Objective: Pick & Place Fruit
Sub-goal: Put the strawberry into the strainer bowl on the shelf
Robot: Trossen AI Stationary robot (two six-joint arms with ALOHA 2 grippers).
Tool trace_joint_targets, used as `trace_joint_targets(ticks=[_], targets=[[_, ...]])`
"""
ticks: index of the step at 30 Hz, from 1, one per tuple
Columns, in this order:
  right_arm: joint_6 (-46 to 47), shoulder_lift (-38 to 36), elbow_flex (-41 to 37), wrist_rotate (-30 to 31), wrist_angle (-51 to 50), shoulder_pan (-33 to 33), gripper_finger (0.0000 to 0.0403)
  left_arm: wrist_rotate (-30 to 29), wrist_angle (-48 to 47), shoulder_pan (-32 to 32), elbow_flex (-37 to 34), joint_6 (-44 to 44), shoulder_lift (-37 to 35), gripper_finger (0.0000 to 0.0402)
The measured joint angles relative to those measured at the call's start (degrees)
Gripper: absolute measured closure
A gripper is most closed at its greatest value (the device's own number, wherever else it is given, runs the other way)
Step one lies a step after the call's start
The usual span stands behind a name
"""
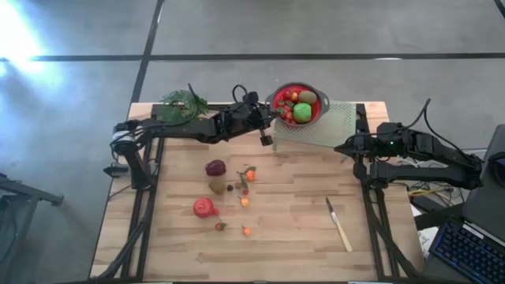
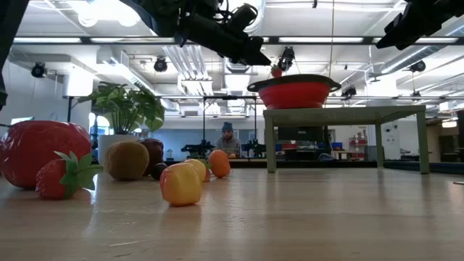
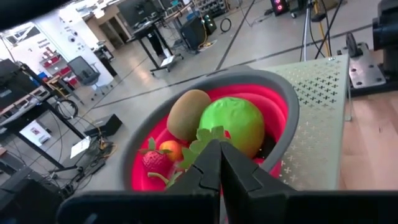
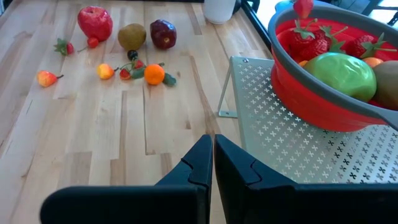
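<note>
1. Left of centre in the high view, loose fruit (image 1: 216, 167) lay scattered on the table (image 1: 300, 229).
2. Above centre, the left gripper (image 1: 276, 106) reached to the rim of the red bowl (image 1: 318, 113); its fingers were pinched together on a small strawberry's leafy top (image 3: 205, 138).
3. At the right edge, the right gripper (image 1: 341, 147) waited beside the perforated stand (image 1: 335, 130), fingers closed and empty.

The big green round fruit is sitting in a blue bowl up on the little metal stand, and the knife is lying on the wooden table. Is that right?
Almost. The bowl is not blue: the collapsible bowl is red with a grey rim, as the right wrist view shows. The rest holds: the big round green fruit sits in it on the perforated pale metal stand, and the pale-handled knife lies on the wooden table.
</note>
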Motion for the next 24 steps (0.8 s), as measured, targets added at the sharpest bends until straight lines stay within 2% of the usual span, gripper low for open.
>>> trace_joint_targets(ticks=[13, 24], targets=[[0.0, 0.0, 0.0, 0.0, 0.0, 0.0, 0.039, 0.0, -0.3, 0.0, 0.0, 0.4, 0.0, 0.0398], [0.0, 0.0, 0.0, 0.0, 0.0, 0.0, 0.039, 0.0, -0.3, 0.1, 0.0, 0.5, 0.0, 0.0336]])
